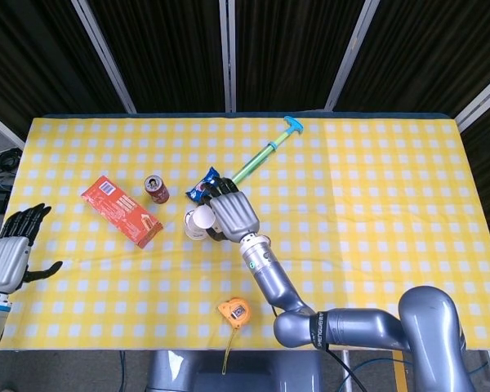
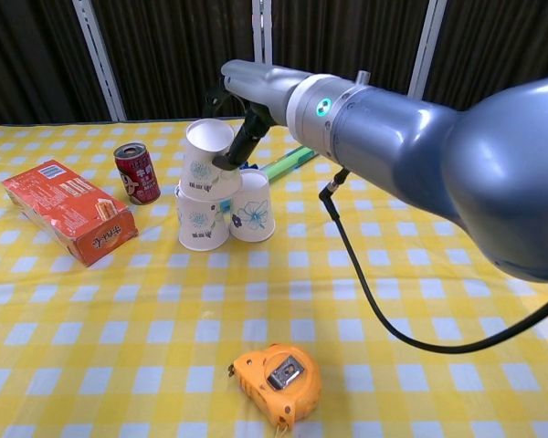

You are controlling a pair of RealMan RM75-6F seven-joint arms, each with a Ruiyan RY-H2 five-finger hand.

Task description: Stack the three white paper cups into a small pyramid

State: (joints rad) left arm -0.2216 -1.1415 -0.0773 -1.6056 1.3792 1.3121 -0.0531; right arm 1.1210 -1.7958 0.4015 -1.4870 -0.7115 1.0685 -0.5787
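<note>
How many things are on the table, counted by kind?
Cups: 3
Can: 1
Box: 1
Tape measure: 1
Snack pack: 1
Pump: 1
Total: 8

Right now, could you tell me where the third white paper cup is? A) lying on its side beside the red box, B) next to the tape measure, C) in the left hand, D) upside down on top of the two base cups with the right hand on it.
D: in the chest view the top cup sits inverted, slightly tilted, on the two base cups, with the right hand gripping it.
</note>
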